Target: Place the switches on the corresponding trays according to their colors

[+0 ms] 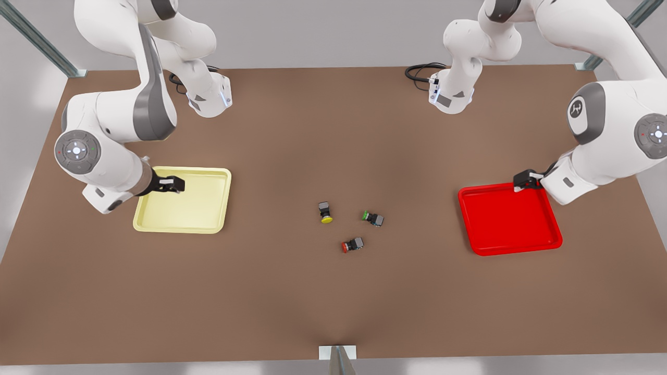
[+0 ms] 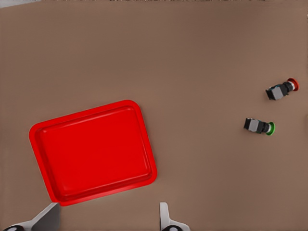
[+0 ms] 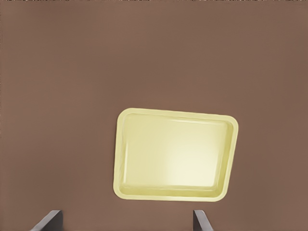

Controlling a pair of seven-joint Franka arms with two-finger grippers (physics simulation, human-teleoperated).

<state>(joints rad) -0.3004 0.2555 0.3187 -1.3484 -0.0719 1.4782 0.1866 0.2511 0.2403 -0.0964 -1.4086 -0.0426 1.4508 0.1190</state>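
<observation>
Switches lie loose mid-table, well apart from both empty, spread claws

Three switches, yellow (image 1: 326,213), red (image 1: 352,245), green (image 1: 373,218), and two trays: left claw (image 1: 523,182) hovers over the red tray (image 1: 509,219), right claw (image 1: 172,185) over the yellow tray (image 1: 182,200); grabbing the nearby green decoy would missort

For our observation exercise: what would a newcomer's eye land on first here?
Two bright trays on the brown table: the pale yellow tray at the front view's left, the red tray at its right. Between them lie three tiny switches, yellow-capped, green-capped, red-capped.
</observation>
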